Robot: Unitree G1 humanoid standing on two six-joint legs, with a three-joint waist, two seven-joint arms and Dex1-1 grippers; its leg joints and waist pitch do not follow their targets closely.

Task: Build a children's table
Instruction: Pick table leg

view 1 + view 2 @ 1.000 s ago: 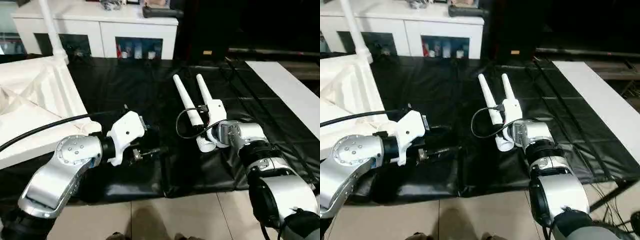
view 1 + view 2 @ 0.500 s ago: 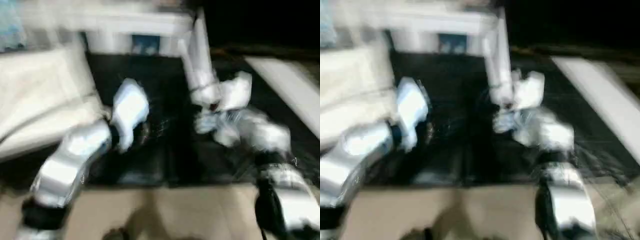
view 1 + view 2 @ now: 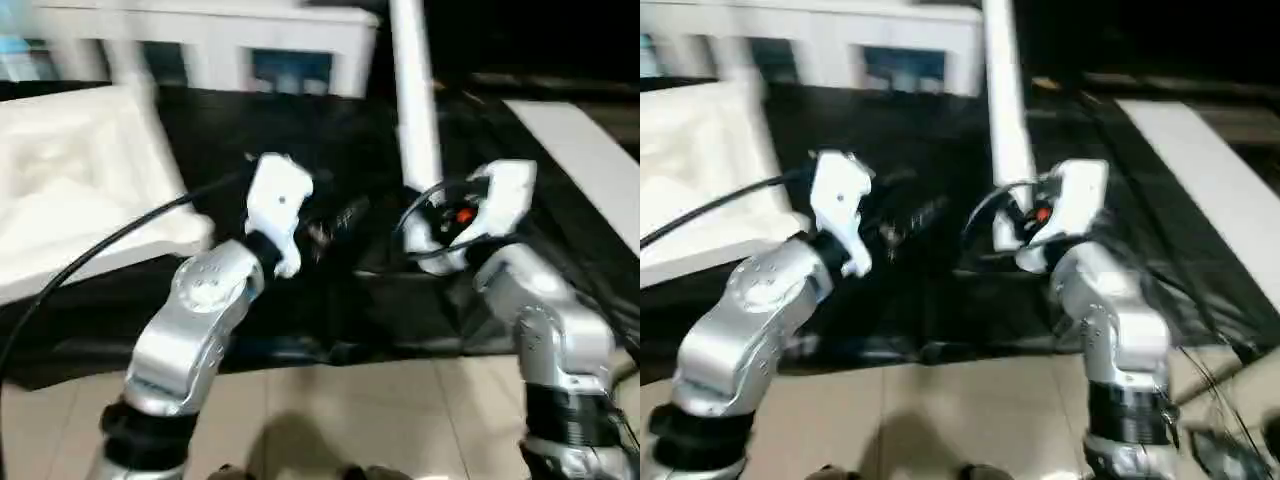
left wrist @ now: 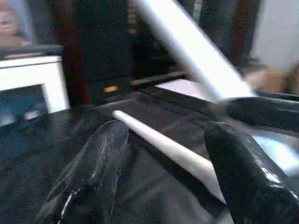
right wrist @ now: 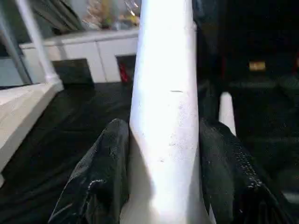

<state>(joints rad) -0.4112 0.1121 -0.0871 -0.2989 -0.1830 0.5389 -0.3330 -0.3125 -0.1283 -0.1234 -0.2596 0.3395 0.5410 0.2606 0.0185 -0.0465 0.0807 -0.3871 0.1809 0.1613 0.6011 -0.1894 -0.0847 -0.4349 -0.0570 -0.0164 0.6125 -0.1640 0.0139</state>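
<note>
The right end effector point(image 5: 159, 177) is clamped on one white leg point(image 3: 414, 110), both black fingers point(image 5: 100, 172) pressed against its thick end, and the leg slants up and away above the black mat point(image 3: 340, 200). The left end effector point(image 4: 163, 177) hangs with its fingers spread and nothing between them. Through that gap a second leg point(image 4: 163, 147) lies flat on the mat, just beyond the held one.

The tabletop point(image 3: 80, 200) lies ribbed side up, well to the left of the held leg, at the mat's left edge. In the right wrist view one more leg point(image 5: 35, 42) seems to be standing already in the tabletop's far corner. So I judge the build is at an early stage: one leg likely seated, one in hand, at least one waiting.

Behind the tabletop stands a white cabinet point(image 3: 270, 50). A pale board point(image 3: 580, 160) lies to the right of the held leg. The left arm point(image 3: 200, 320) and its black cable point(image 3: 100, 250) sit between the held leg and the tabletop, so the carry across may be crowded.
</note>
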